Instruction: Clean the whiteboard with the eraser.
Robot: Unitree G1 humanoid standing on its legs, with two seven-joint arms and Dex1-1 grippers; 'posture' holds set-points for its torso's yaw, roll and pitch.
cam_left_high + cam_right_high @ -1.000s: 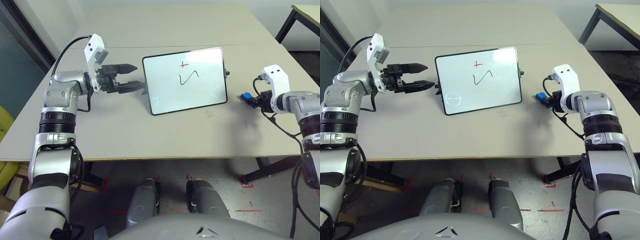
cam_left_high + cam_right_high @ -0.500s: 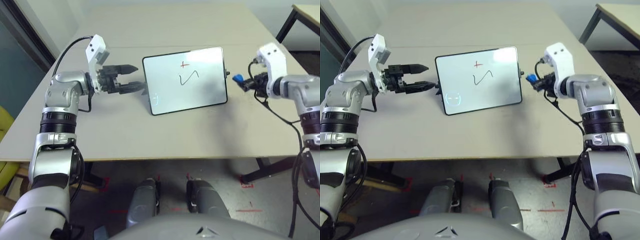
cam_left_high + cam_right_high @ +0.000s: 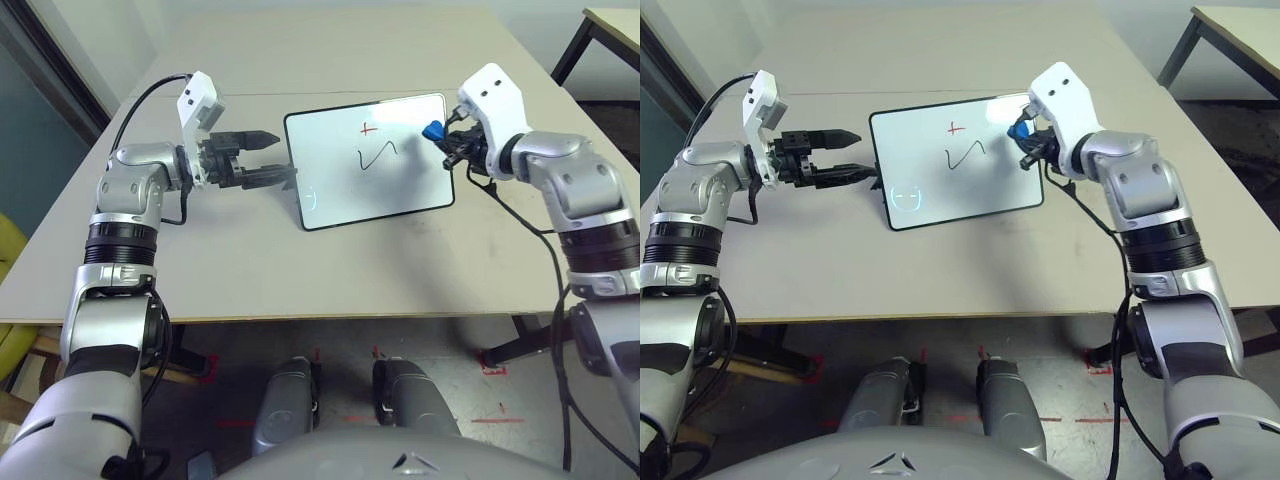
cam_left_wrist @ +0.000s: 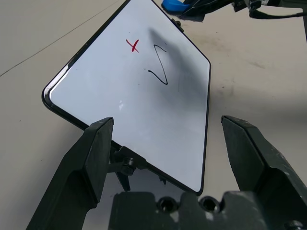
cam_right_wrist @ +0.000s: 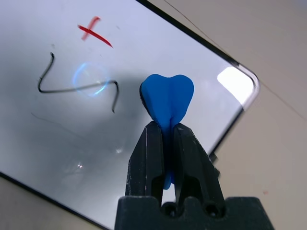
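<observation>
Whiteboard (image 3: 370, 160) stands on the tabletop (image 3: 300, 260); right pincer (image 5: 168, 139) pinches the eraser (image 5: 167, 98) over its far corner; left pincer (image 4: 168, 158) is spread beside it.

A broad, pale beige rectangular worktop (image 3: 330, 255) with a smooth matte surface carries the scene. A thin seam line runs across it from side to side, just behind the board. Near the middle stands a tablet-sized rectangular whiteboard (image 3: 345, 185) with a thin black frame and rounded corners, propped tilted on a small grey stand at its left edge. On its face are a small red cross and a black squiggle.
</observation>
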